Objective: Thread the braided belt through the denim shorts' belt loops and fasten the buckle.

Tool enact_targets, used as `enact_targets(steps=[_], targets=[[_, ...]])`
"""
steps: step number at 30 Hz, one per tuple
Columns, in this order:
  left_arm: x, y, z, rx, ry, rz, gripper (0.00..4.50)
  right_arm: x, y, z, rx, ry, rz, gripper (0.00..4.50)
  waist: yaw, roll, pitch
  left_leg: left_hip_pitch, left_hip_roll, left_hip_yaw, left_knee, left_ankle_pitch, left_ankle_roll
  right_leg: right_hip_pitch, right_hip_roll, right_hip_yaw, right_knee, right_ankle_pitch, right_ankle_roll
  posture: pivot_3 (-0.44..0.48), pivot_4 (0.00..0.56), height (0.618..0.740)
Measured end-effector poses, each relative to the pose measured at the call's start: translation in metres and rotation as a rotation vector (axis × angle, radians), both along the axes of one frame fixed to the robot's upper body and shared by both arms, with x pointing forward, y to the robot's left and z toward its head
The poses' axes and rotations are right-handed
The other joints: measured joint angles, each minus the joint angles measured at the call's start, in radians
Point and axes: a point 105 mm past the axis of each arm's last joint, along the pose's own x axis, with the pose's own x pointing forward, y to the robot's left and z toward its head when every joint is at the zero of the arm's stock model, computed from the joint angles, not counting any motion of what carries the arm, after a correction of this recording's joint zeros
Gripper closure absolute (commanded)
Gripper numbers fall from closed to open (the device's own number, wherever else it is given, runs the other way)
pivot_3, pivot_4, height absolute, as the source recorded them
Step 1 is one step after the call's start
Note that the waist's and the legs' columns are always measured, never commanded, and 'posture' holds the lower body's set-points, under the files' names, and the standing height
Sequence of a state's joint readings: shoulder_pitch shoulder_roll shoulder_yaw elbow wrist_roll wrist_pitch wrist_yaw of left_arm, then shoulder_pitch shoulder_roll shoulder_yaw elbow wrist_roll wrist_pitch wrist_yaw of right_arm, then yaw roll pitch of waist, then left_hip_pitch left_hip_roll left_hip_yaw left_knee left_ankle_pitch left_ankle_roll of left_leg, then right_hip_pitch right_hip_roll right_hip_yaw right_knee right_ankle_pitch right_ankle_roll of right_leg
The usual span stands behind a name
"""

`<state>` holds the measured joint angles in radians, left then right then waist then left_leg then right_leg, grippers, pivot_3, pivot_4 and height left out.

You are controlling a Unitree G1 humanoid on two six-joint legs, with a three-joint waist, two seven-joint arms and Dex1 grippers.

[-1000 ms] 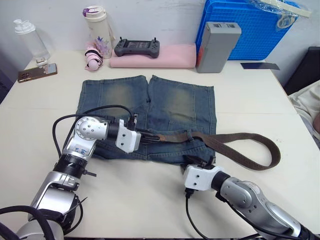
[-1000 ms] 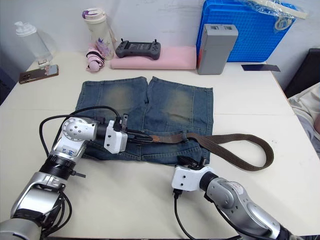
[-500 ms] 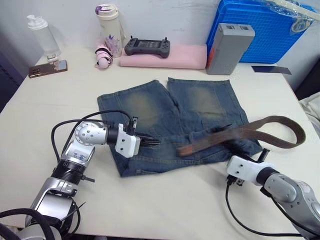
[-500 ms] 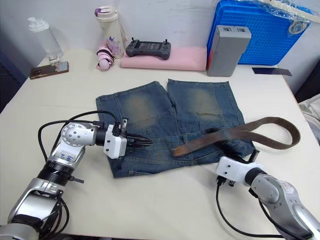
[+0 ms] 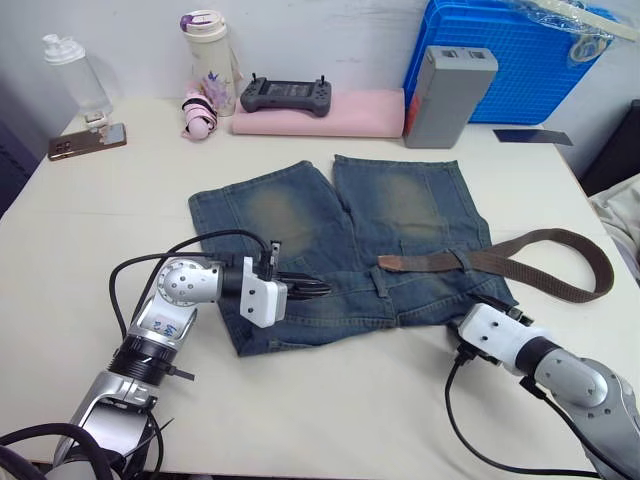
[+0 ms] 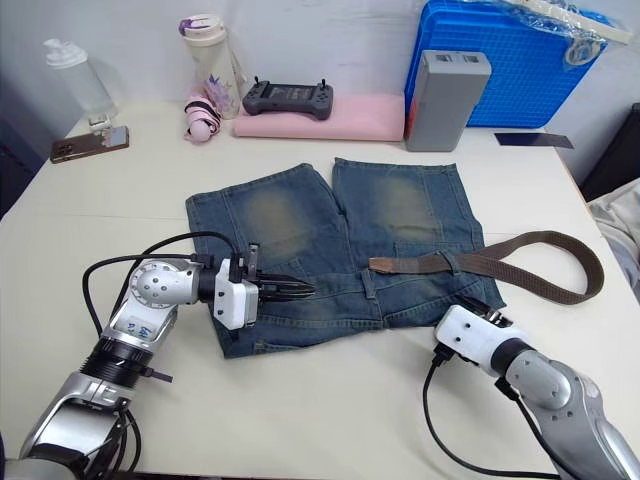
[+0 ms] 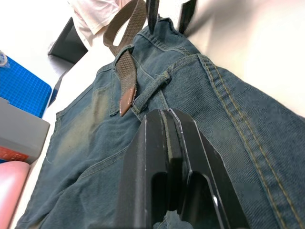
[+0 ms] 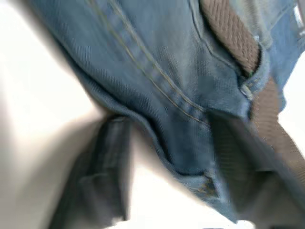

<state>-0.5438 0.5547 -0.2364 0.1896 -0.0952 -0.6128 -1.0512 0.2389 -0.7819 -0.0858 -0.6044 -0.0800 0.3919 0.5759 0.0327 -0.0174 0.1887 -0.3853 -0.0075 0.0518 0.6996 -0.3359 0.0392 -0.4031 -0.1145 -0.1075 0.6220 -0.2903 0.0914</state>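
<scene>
- Your left gripper point(image 6: 300, 290) lies low over the waistband of the denim shorts point(image 6: 330, 230), fingers pressed together with nothing between them, pointing toward the tan tip point(image 5: 392, 263) of the belt, which lies a little way ahead of it.
- Your right gripper point(image 7: 167, 16) sits at the waistband corner on your right; in the left wrist view its two fingers stand apart, straddling the denim edge, with no grip on the fabric that you can confirm.
- The braided belt point(image 5: 560, 282) passes through one of the belt loops point(image 5: 458, 260) near that corner; the tail arcs off the shorts onto the table point(image 5: 80, 220). I cannot make out the buckle.
- Expect the belt to be light, limp and floppy, and likely to slide back out if tugged. Pinch it just behind the tan tip, where it looks stiffest.
- The next loop point(image 7: 151, 87) lies flat against soft denim that will probably bunch and drag; pin the waistband while feeding.
- Nothing stands between tip and loop.
- Well apart at the far edge: a tumbler point(image 5: 205, 60), a clear bottle point(image 5: 70, 75), a phone point(image 5: 85, 142), a handheld controller point(image 5: 290, 95) on a pink pad point(image 5: 350, 112), a grey box point(image 5: 448, 80) and a blue crate point(image 5: 530, 60).
</scene>
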Motion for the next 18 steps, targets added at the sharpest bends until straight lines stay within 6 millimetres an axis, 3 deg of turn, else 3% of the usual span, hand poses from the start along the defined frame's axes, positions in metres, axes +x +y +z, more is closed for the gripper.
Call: enact_targets(steps=[5, 8, 11, 13, 18], targets=[[-0.001, -0.003, 0.003, -0.013, -0.007, 0.005, 4.50, 0.003, 0.003, 0.039, 0.260, 0.028, 0.001, 0.03, -0.013, 0.000, 0.000, 0.001, 0.001, 0.000, 0.000, 0.000, 0.000, 0.000, -0.001, 0.001, 0.001, 0.000, 0.000, 0.000, 0.150, 0.712], [0.000, -0.004, 0.002, -0.019, -0.004, 0.018, 4.50, 0.014, 0.016, 0.063, 0.637, 0.111, -0.038, 0.03, -0.016, 0.000, 0.000, 0.002, 0.003, -0.001, 0.000, 0.000, -0.002, 0.000, -0.001, 0.002, 0.001, 0.000, -0.002, 0.000, 0.150, 0.712], [0.000, -0.004, 0.001, -0.018, -0.001, 0.022, 4.50, 0.028, 0.035, 0.060, 1.010, 0.309, -0.123, 0.03, -0.021, 0.001, 0.000, 0.001, 0.003, -0.002, 0.000, 0.001, -0.004, -0.001, -0.001, 0.002, 0.002, 0.001, -0.003, 0.000, 0.150, 0.712], [0.001, -0.004, 0.001, -0.023, 0.000, 0.027, 4.50, 0.033, 0.045, 0.054, 1.160, 0.422, -0.166, 0.03, -0.021, 0.002, -0.001, -0.002, 0.002, -0.001, -0.001, 0.001, -0.004, -0.006, -0.002, 0.002, 0.004, 0.001, -0.004, 0.000, 0.150, 0.712], [0.002, -0.004, 0.002, -0.027, 0.003, 0.041, 4.50, 0.048, 0.047, 0.039, 1.450, 0.503, -0.318, 0.03, -0.013, 0.004, -0.001, -0.004, 0.000, 0.000, -0.002, 0.000, -0.003, -0.009, -0.001, 0.002, 0.006, 0.001, -0.004, 0.000, 0.150, 0.712]])
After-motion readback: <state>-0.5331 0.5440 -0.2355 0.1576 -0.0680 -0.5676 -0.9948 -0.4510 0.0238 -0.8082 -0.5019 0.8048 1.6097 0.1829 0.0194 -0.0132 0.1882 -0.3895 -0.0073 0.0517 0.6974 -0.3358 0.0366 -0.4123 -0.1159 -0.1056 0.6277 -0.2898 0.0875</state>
